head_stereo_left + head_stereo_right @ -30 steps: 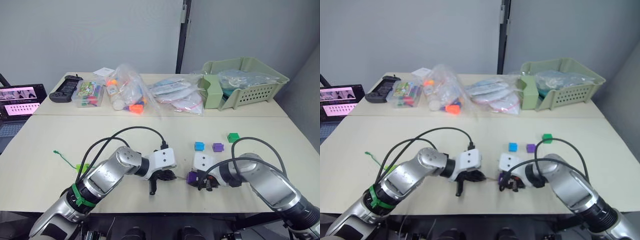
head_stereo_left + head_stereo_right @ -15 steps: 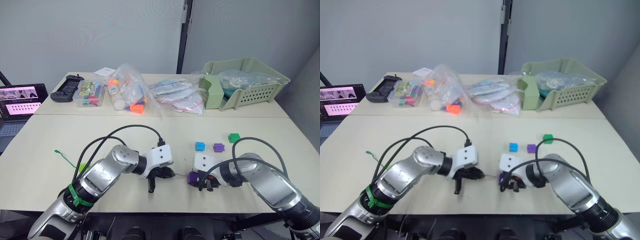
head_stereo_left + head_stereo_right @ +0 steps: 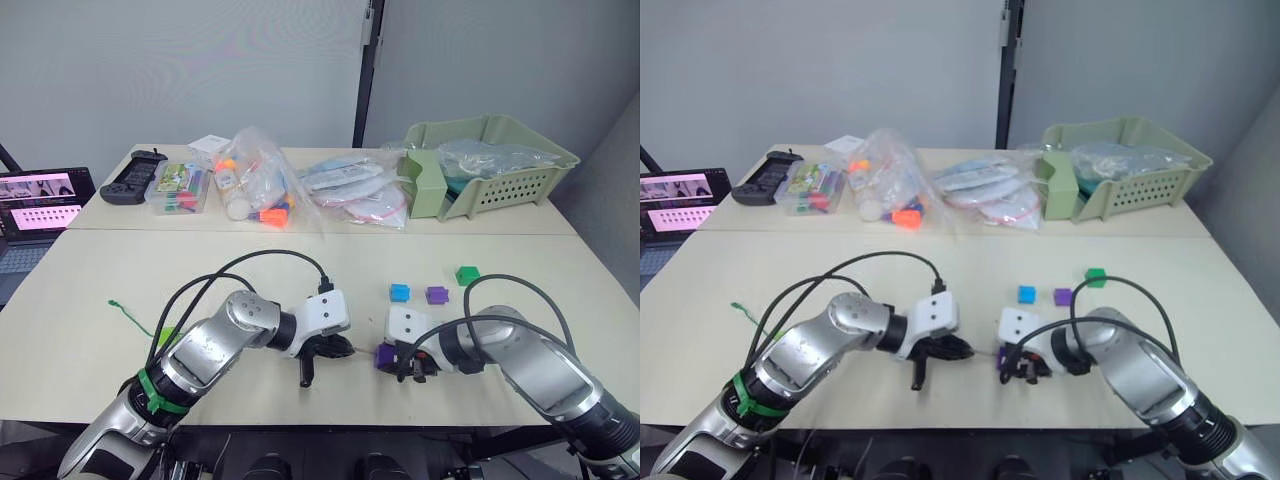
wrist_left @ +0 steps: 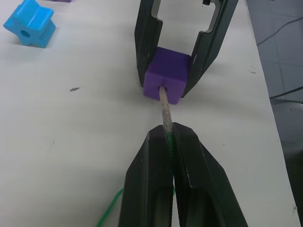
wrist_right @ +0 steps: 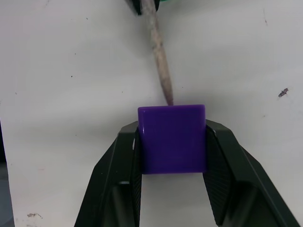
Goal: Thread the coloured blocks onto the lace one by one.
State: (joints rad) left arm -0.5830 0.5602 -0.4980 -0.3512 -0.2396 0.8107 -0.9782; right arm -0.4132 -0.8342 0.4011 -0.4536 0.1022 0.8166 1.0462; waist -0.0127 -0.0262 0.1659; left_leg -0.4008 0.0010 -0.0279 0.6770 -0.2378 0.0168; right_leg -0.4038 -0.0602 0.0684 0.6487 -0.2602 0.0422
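A purple cube [image 5: 172, 137] sits on the table, and my right gripper [image 5: 172, 130] is shut on its two sides. My left gripper [image 4: 170, 137] is shut on the lace [image 4: 164, 111] just behind its stiff pale tip. The tip points into the hole in the cube's [image 4: 168, 78] near face and touches its mouth. The green cord trails back under my left arm to a knot [image 3: 112, 302] at the table's left. A blue block [image 3: 399, 292], a second purple block [image 3: 436, 294] and a dark green block [image 3: 466, 274] lie loose behind my right gripper [image 3: 392, 357]. A lime green piece [image 3: 163, 335] shows beside my left forearm.
Clear bags of toys [image 3: 255, 185] and packets [image 3: 355, 195] lie along the far side of the table. A pale green basket [image 3: 500, 165] stands at the back right. A black controller [image 3: 130, 180] and a laptop [image 3: 35, 205] are at the far left. Black cables [image 3: 260, 262] loop over both arms.
My left gripper has edged a little upward, keeping the lace tip at the cube's hole. The right gripper has held the cube still.
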